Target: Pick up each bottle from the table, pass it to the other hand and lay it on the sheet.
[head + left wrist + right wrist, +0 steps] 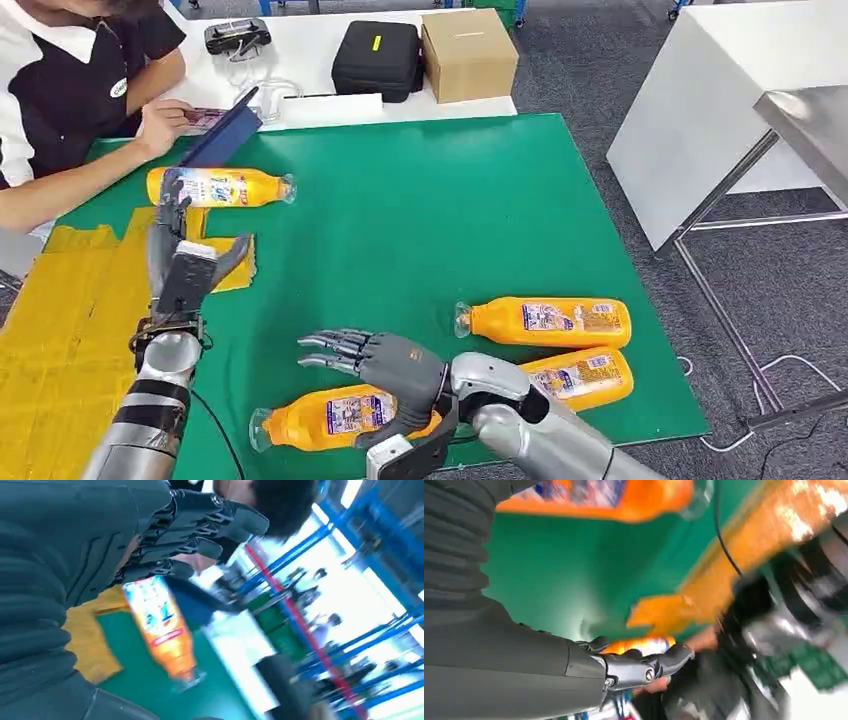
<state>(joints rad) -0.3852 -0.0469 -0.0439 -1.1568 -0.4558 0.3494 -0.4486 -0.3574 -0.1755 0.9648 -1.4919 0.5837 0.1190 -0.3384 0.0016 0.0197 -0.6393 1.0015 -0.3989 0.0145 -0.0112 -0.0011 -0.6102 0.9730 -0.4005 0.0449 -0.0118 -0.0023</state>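
At the left edge of the table (420,200) lies the yellow sheet (60,320), with a person's forearm (90,175) resting just beyond its far corner. The left hand (185,250) is raised over the sheet's inner border, fingers spread and pointing away from the robot, holding nothing; one bottle (222,187) lies on its side just beyond the fingertips, across the sheet's far end, cap toward the table's centre. Toward the near edge, the right hand (385,365) hovers palm-down with fingers extended and released above a second bottle (335,418), which lies on the green cover with its cap pointing left. Two further bottles (548,322) and (580,376) lie side by side near the near right corner.

The step in hand appears to be the right hand's pick-up of the near bottle. To do it well, the palm should descend squarely over the labelled middle of the body, not the tapering neck, so that the fingers wrap the widest part. A cylinder lying flat will likely roll if pushed from one side, so thumb and fingers should close together.
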